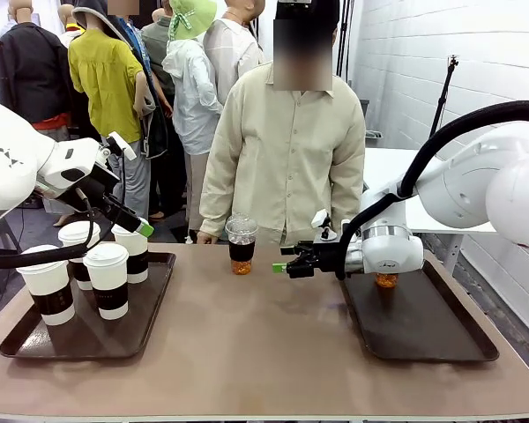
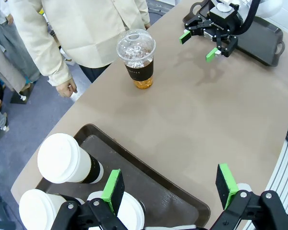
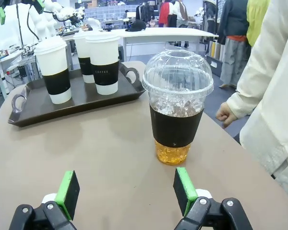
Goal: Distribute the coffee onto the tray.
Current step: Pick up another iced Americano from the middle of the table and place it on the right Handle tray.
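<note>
A brown table (image 1: 247, 352), a person (image 1: 286, 150) behind it. The right gripper (image 3: 127, 187) has its green fingers spread wide and empty. A clear dome-lidded plastic cup of amber drink (image 3: 177, 110) stands just ahead of them. The left gripper (image 2: 170, 184), spread too, hangs over white paper cups (image 2: 62, 158) on a dark tray (image 2: 134, 165).

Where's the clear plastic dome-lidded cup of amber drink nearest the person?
In the front view, that clear cup stands on the brown table near its far edge, just left of the right hand, before the person.

Front view across table (image 1: 264, 339); left wrist from above, right wrist low beside shared clear cup (image 3: 177, 110).
</note>
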`<action>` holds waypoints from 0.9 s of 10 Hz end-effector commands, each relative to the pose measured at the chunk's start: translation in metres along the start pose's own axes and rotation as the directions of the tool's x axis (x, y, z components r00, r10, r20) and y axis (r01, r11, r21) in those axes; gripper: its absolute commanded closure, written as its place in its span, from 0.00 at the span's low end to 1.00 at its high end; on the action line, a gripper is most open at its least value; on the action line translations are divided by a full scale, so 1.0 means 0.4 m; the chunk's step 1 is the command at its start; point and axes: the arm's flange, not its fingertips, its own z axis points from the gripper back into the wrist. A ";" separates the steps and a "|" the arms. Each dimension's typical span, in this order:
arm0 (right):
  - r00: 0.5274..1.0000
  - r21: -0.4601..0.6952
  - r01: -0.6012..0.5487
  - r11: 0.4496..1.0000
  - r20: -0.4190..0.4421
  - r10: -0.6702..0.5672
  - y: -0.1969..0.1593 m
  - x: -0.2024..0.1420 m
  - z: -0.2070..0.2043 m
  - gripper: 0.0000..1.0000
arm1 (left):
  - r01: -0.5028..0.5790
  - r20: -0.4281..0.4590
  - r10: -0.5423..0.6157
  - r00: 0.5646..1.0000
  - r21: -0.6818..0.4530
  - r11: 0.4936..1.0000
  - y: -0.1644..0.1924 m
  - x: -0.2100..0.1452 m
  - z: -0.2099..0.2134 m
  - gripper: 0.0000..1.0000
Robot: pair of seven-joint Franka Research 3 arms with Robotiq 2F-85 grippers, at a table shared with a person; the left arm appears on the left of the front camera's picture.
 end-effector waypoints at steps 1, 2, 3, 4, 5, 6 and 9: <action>1.000 0.006 -0.004 1.000 0.001 0.004 0.007 -0.002 0.003 0.00 | 0.001 0.009 0.000 1.000 -0.013 1.000 0.006 -0.004 -0.002 0.00; 1.000 0.000 0.000 1.000 0.000 0.000 0.000 0.000 0.000 0.00 | 0.001 0.009 0.000 1.000 -0.013 1.000 0.006 -0.004 -0.002 0.00; 1.000 -0.016 0.000 1.000 0.010 0.000 -0.013 0.006 -0.020 0.00 | 0.001 0.009 0.000 1.000 -0.013 1.000 0.006 -0.004 -0.002 0.00; 1.000 -0.027 -0.002 1.000 0.010 0.002 -0.026 0.012 -0.040 0.00 | 0.001 0.009 0.000 1.000 -0.013 1.000 0.006 -0.004 -0.002 0.00; 1.000 -0.021 0.001 1.000 0.014 -0.001 -0.038 0.015 -0.057 0.00 | 0.001 0.009 0.000 1.000 -0.013 1.000 0.006 -0.004 -0.002 0.00; 1.000 -0.013 0.005 1.000 0.013 -0.004 -0.049 0.015 -0.077 0.00 | 0.001 0.009 0.000 1.000 -0.013 1.000 0.006 -0.004 -0.002 0.00; 0.999 0.001 0.022 1.000 0.029 -0.022 -0.082 0.010 -0.138 0.00 | 0.001 0.009 0.000 1.000 -0.013 1.000 0.006 -0.004 -0.002 0.00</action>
